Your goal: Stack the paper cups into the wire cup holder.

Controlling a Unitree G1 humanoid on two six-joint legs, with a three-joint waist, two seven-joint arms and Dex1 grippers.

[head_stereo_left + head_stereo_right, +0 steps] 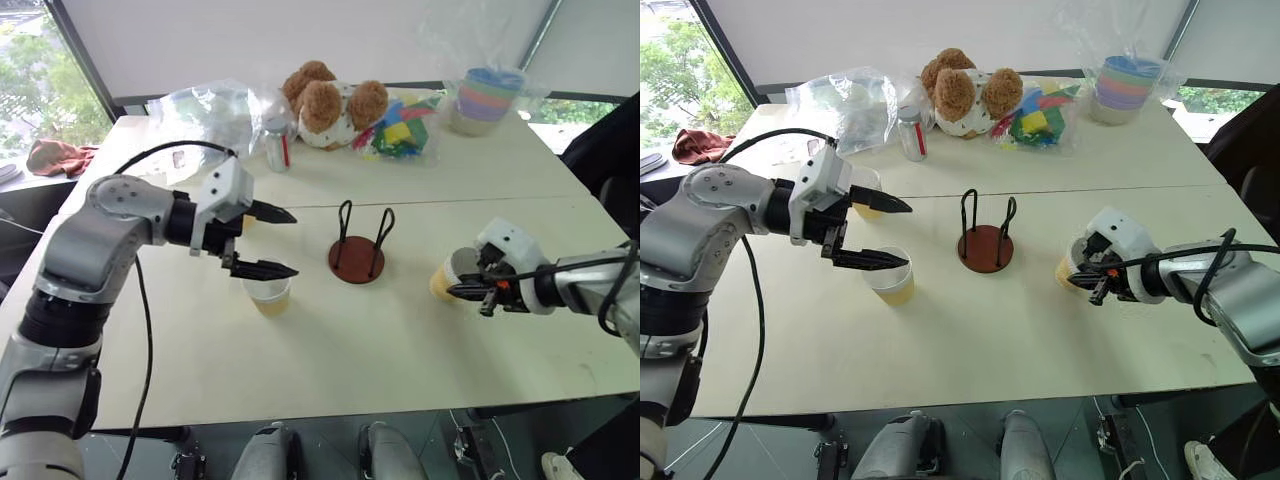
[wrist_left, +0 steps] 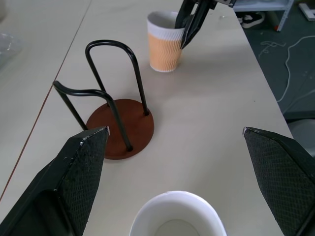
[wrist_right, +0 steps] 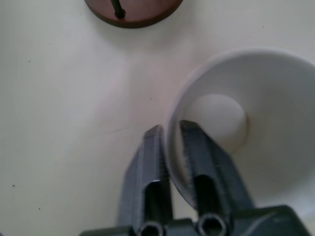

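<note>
Pinching the rim of a paper cup point(image 1: 446, 276) at right of frame, the right gripper point(image 1: 466, 290) next needs to lift it over the wire cup holder point(image 1: 357, 258) at centre, while the left gripper point(image 1: 277, 242) hangs wide open above another cup point(image 1: 268, 294).

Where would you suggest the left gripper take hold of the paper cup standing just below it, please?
Probably at the rim, from above. That paper cup stands upright with its mouth open, so one finger can go inside and one outside the wall. The right gripper pinches its own cup that way. The open left gripper is already above it.
</note>
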